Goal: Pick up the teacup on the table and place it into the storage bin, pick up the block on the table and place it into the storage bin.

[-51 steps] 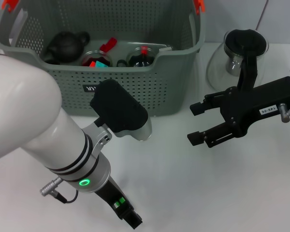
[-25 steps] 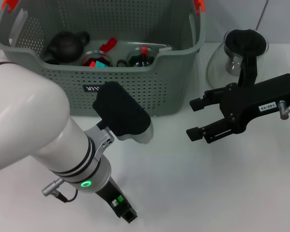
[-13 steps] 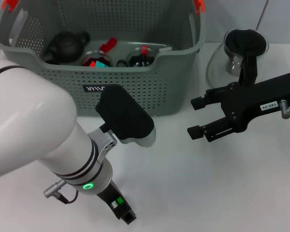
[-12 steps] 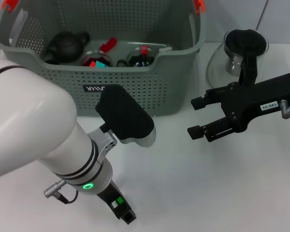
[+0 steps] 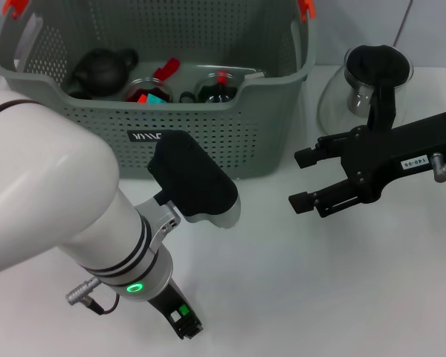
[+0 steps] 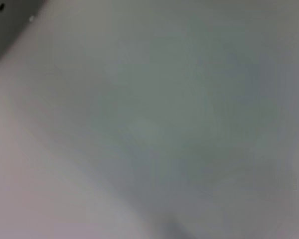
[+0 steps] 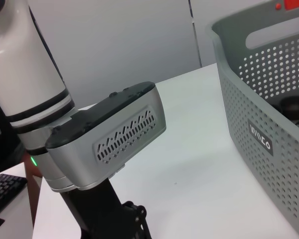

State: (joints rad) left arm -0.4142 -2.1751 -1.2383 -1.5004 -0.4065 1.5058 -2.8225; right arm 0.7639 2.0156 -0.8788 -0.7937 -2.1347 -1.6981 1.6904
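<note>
The grey-green storage bin [image 5: 230, 141] stands at the back of the table, and its perforated wall [image 7: 269, 119] also shows in the right wrist view. Inside it lie a black teapot [image 5: 100, 71] and two glass vessels [image 5: 145, 89] with red and teal pieces. No teacup or block shows on the table. My left arm fills the near left, and its gripper [image 5: 180, 321] hangs low at the table's front edge. My right gripper [image 5: 303, 179] hovers open and empty to the right of the bin's front corner.
A glass pitcher with a black lid [image 5: 372, 78] stands at the back right, just behind my right arm. My left arm's grey and black wrist housing [image 5: 193, 186] sits close to the bin's front wall. White tabletop lies between the two arms.
My left arm has barely moved. My right gripper has hardly moved and stays open.
</note>
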